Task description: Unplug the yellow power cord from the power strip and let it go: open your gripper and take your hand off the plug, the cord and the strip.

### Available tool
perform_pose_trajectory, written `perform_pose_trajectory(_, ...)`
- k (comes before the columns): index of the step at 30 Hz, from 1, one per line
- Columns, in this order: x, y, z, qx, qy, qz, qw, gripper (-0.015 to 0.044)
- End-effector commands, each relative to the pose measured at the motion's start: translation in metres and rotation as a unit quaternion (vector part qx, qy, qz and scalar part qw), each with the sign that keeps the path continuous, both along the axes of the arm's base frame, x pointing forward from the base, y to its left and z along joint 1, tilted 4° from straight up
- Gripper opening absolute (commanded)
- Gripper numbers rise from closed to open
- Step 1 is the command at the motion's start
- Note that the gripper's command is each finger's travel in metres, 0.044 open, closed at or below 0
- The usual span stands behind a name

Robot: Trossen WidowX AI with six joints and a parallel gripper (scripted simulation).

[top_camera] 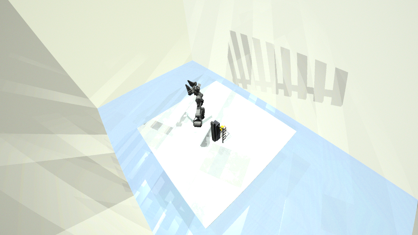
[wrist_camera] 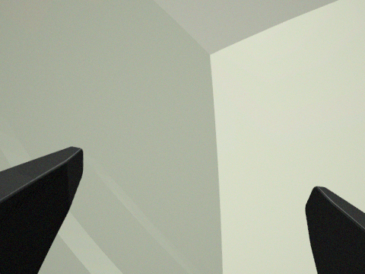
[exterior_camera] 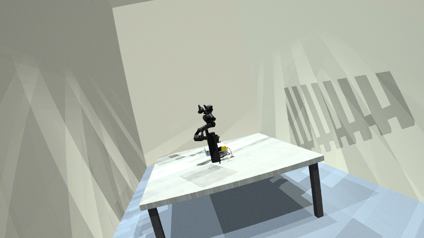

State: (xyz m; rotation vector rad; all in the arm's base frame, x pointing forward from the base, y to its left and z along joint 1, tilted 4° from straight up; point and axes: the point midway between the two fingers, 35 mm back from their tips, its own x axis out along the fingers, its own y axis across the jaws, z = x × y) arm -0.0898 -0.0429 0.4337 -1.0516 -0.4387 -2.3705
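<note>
The black gripper (top_camera: 187, 83) (exterior_camera: 202, 105) (wrist_camera: 198, 169) is open, its fingers wide apart with nothing between them. It is raised high above the table and well away from the plug. The yellow plug (top_camera: 222, 127) (exterior_camera: 223, 148) is small, beside dark upright blocks. In the exterior view a thin orange-yellow cord (exterior_camera: 231, 151) curves down from it to the table. The power strip cannot be told apart clearly from the dark parts near the plug. Whether the plug sits in a socket is too small to tell. The wrist view shows neither plug nor cord.
A tall black block (top_camera: 214, 131) (exterior_camera: 214, 152) stands on the white table (top_camera: 251, 117) (exterior_camera: 275, 157). A thin dark rack-like piece (top_camera: 222, 135) stands close beside the plug. A pale box (exterior_camera: 206, 151) shows behind the block. The wrist view shows walls and part of the ceiling.
</note>
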Motion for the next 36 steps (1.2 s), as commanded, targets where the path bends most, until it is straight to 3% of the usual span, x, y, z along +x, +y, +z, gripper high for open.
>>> perform_pose_trajectory(1, -0.001, 0.001, 0.0, -0.001, 0.0, -0.003, 1.0, 0.0374)
perform_pose_trajectory(9, -0.025, 0.076, 0.011, -0.077, -0.019, -0.169, 0.982, 0.0164)
perform_pose_trajectory(17, -0.021, 0.186, 0.008, -0.131, -0.073, -0.419, 0.896, 0.016)
perform_pose_trajectory(27, 0.065, 0.317, -0.039, -0.185, -0.22, -0.7, 0.654, 0.016)
perform_pose_trajectory(36, 0.195, 0.36, -0.11, -0.235, -0.404, -0.794, 0.389, 0.016)
